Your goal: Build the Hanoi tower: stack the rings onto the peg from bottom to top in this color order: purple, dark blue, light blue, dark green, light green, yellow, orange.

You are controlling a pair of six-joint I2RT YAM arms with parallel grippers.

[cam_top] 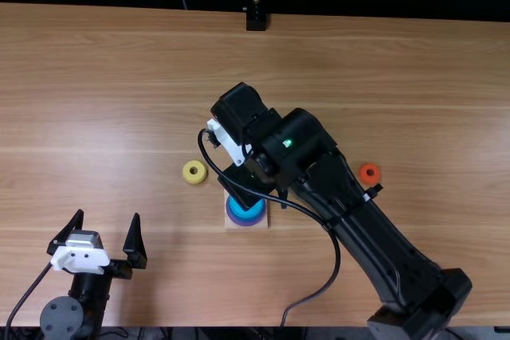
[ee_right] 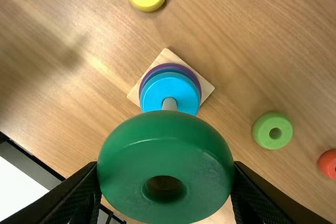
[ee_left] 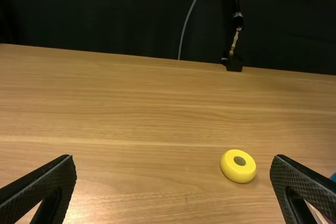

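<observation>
So the whole next move comes down to getting that hole over the peg, imo. The right end effector is pinching the big dark green plastic ring by its sides, one finger on each, with the hole facing the wrist camera. The pale upright peg peeks out just past the ring's rim in that view, so it shows beside the ring rather than through the hole. The peg's long axis is vertical and the ring looks roughly level to me, so I'd call it small sideways lining up, then straight down. Can't tell how much height is left over the peg tip tho. Below it, the purple ring, dark blue ring and light blue ring are stacked on the square wooden base, so dark green is the right color next. Right arm is clearly the nearer one, its wrist covering part of the stack from above. Left end effector is well apart, fingers spread, nothing in them. Small yellow ring, light green ring and orange ring are lying loose on the table.
</observation>
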